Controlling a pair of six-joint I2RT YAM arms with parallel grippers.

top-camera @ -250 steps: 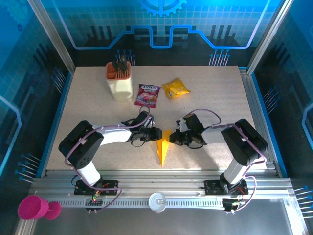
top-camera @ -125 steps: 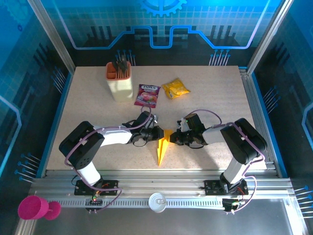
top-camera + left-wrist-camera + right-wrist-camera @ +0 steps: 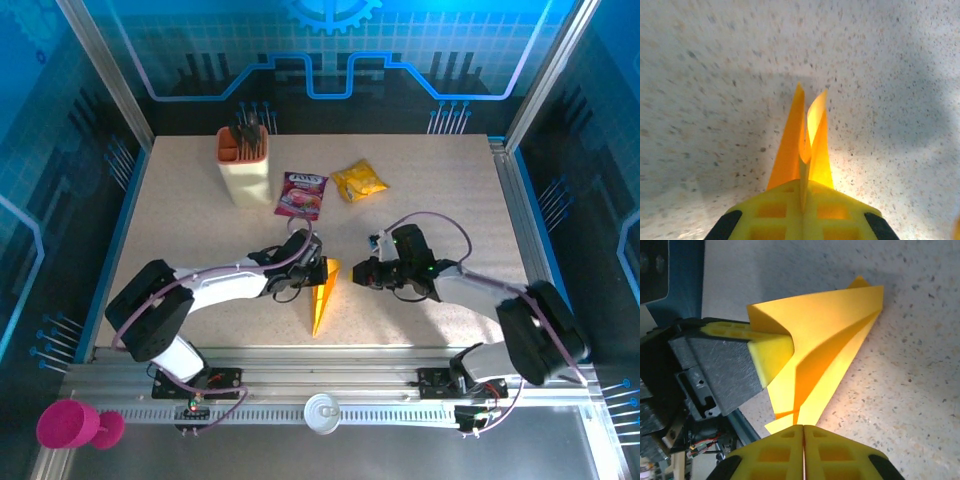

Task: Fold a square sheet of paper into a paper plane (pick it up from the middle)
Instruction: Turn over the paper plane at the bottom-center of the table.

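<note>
Speckled worktop (image 3: 430,200) is seen beneath the paper plane (image 3: 321,298), nose toward 6 o'clock. Its tail is clamped by the left hand (image 3: 803,212); the right hand (image 3: 369,272) is closed empty at 3 o'clock. Centre crease should be kept pinched.

There is one paper plane (image 3: 321,297), one table (image 3: 450,190) and one holder (image 3: 246,168). Two snack packets can be counted, one purple (image 3: 303,192) and one yellow (image 3: 359,180). There are two robot arms, left (image 3: 220,282) and right (image 3: 475,287), and one pink cup (image 3: 68,424).
</note>
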